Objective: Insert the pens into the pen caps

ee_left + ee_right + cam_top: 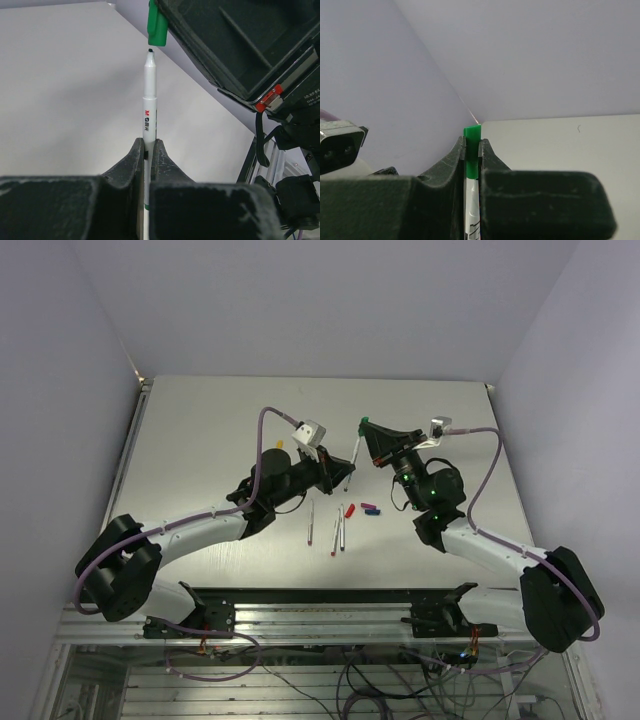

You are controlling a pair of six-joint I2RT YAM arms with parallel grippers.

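Three pens [311,523] lie loose beside three caps [349,509].

Two slim arms, left arm [200,530] and right arm [490,545], each with white shell links and bulky matte black joint housings. Along each one a thin purple cable [262,440], partly looping free of the shell. Near the left wrist a small white camera block [308,432]. Left black claw [148,150] with two thick wedge-shaped fingers, rough surface, pale scuff specks. Right black claw [471,150] of the same make. On its body a small orange-red clip [267,98] and some white lettering, too small to read.
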